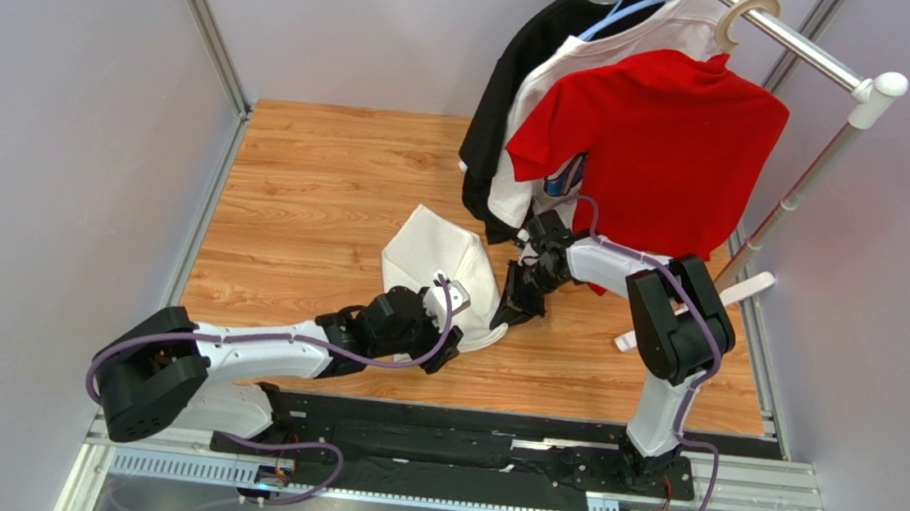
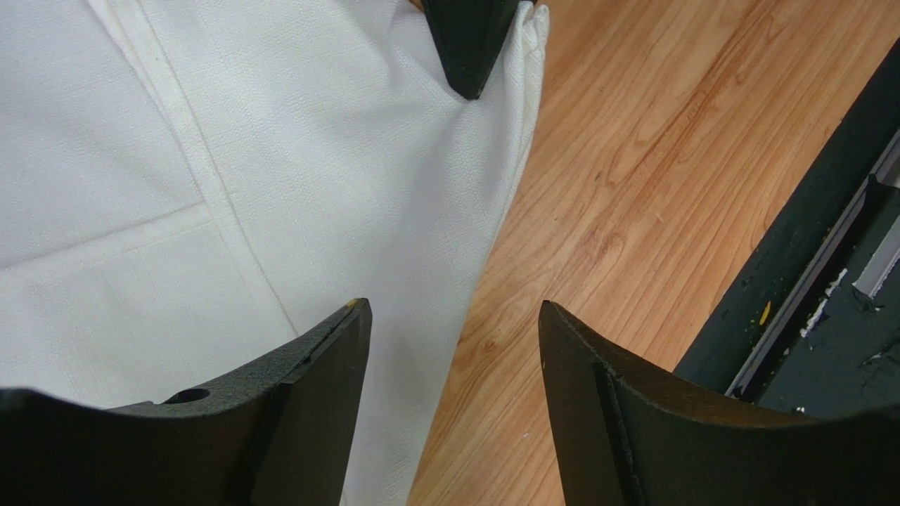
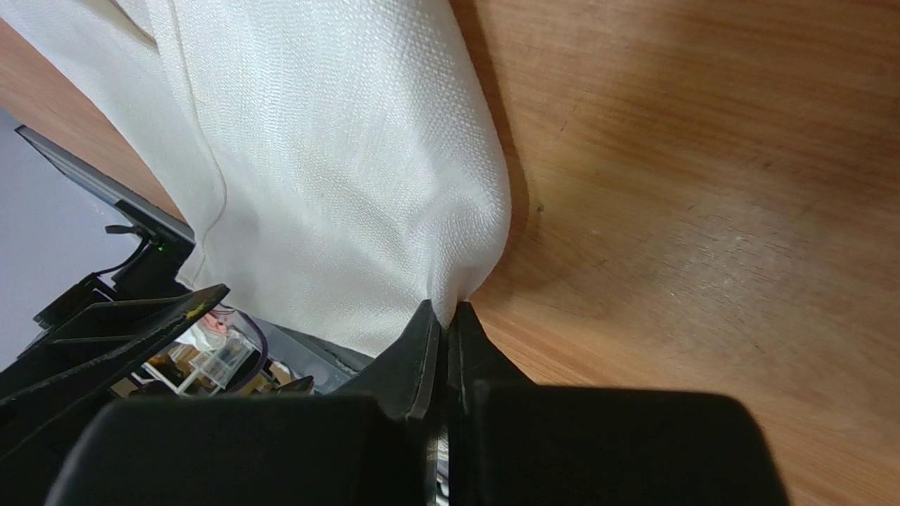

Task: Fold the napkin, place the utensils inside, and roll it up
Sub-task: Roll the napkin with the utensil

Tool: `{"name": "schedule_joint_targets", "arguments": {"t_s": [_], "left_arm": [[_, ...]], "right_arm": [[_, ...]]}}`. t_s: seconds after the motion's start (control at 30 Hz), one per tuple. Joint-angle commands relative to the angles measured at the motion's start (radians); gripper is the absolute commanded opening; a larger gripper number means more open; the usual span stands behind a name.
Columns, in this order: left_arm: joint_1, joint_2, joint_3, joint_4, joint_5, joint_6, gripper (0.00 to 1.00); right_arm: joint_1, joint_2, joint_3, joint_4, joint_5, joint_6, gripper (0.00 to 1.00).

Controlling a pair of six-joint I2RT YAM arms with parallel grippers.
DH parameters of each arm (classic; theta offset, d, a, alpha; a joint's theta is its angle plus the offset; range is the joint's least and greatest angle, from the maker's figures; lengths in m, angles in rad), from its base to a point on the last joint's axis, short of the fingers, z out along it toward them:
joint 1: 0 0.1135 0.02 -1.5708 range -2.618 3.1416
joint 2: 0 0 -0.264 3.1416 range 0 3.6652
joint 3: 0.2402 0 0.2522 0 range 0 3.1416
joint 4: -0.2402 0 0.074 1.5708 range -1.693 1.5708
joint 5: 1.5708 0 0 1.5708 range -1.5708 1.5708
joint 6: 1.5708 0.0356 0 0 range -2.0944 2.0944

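Your right gripper (image 3: 444, 319) is pinching the thin, woven white napkin (image 3: 338, 169); your outstretched left gripper (image 2: 454, 316) is hovering spread over its edge.

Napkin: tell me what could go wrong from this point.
1. The right gripper pinches only a small bit of the napkin at its edge; a pull may slip the cloth free.
2. The left gripper hangs open astride the cloth's border, one finger over the bare table; closing may catch a sliver or nothing.
3. The red shirt hangs close behind the right arm; a lift could snag it.
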Motion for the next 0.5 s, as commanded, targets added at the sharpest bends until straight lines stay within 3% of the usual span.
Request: {"name": "schedule_joint_targets", "arguments": {"t_s": [0.0, 0.47], "left_arm": [[-0.024, 0.021, 0.041, 0.057, -0.039, 0.051, 0.69], [-0.095, 0.182, 0.116, 0.037, -0.202, 0.096, 0.7]], "right_arm": [[-0.015, 0.028, 0.065, -0.117, -0.044, -0.023, 0.0], [-0.045, 0.048, 0.147, -0.213, -0.053, -0.029, 0.0]]}}
